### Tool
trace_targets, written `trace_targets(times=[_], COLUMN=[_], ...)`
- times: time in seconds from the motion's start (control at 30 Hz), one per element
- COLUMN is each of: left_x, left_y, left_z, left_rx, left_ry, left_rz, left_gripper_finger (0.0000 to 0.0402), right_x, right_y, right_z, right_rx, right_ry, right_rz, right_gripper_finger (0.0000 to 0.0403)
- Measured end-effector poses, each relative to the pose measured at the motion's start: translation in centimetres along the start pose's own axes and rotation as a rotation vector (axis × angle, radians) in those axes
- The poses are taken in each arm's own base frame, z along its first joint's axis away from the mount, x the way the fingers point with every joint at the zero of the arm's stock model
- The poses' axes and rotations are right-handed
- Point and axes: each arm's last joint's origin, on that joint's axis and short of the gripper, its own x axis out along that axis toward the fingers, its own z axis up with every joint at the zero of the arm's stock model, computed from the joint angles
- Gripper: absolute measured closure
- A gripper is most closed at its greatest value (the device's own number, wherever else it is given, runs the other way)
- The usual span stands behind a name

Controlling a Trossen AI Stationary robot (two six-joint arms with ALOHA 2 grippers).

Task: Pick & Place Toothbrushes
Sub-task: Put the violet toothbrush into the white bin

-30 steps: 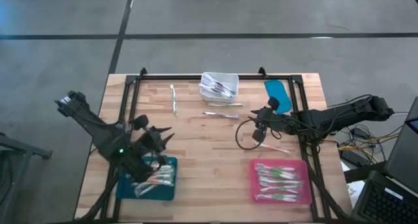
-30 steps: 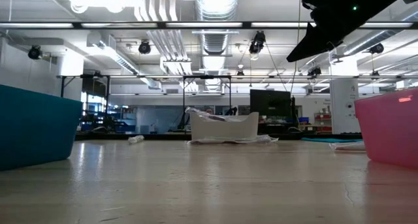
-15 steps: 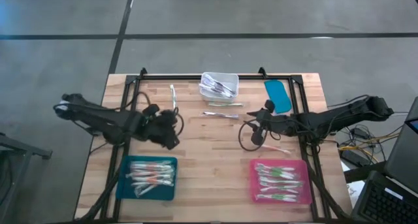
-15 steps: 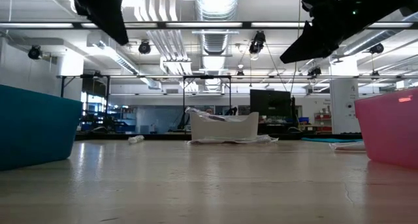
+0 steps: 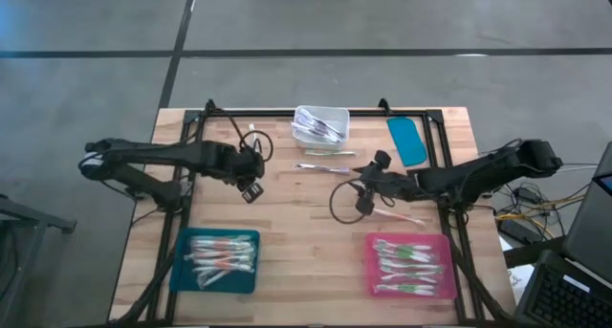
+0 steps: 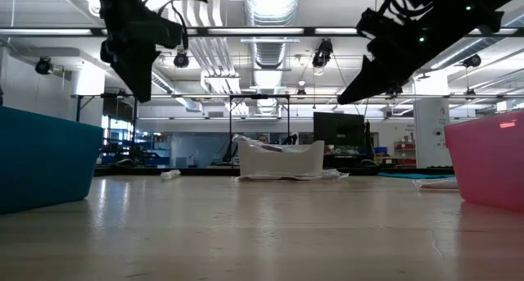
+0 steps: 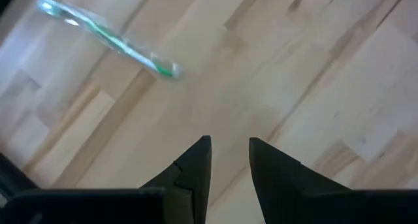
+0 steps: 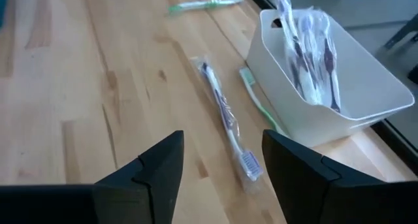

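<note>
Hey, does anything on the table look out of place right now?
Yes. Several toothbrushes lie loose on the wood outside any tray: one green at the far left, two just in front of the white bin, and a pink one just beyond the pink tray.

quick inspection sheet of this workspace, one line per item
surface: wooden table, black frame at its edges
job's things: toothbrushes in white bin, teal tray, pink tray; loose ones on the wood, e.g. green one, purple one
clutter: teal lid at the far right
end effectors: left end effector open, empty; right end effector open, empty
cables: loop at the right arm; more off the right edge
surroundings: concrete floor; no person seen
</note>
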Motion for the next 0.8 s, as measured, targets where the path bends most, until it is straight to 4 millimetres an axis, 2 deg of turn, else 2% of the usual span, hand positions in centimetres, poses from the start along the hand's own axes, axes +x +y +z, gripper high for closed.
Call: trace_targets(times=[0.2,0.5,0.63,0.8], left_x=[1.1,1.2,1.3,1.7], left_y=[0.9,0.9,1.0,1.0], left_z=[0.1,0.1,0.0,-0.3], left_rx=[0.019,0.029,-0.009,-0.003], left_ry=[0.021,0.023,0.027,0.039], left_rz=[0.008,0.011,0.015,0.022], left_gripper_finger=[0.0293,0.0293,0.0293,0.0293], right_x=[2.0,5.8,7.5,9.5], right_y=[-0.8,-3.1,-3.9,-4.5], right_z=[0.8,2.2,2.4,1.6], right_rx=[0.004,0.003,-0.004,-0.003], right_ry=[0.049,0.124,0.154,0.219], right_rz=[0.035,0.15,0.161,0.133], right_gripper_finger=[0.0208,0.022,0.0223,0.0213])
